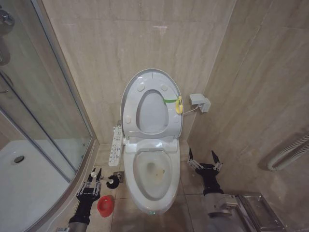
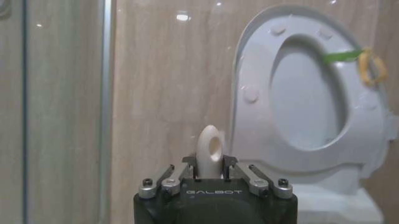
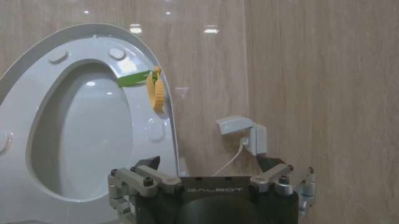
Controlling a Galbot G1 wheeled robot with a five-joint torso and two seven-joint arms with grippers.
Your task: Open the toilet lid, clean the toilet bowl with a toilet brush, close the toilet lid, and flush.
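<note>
tiled wall behind raised toilet lid (image 1: 129, 104), left gripper (image 1: 95, 176) gripping toilet brush (image 2: 209, 149).

Toilet lid (image 1: 170, 84) upright behind toilet bowl (image 1: 153, 173); holder cup (image 1: 105, 205) at its left.

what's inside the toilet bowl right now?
The toilet bowl holds brownish-yellow stains around the drain, and no brush head. The toilet brush handle is clamped in the left gripper, beside the bowl. The drain's depth isn't visible.
</note>
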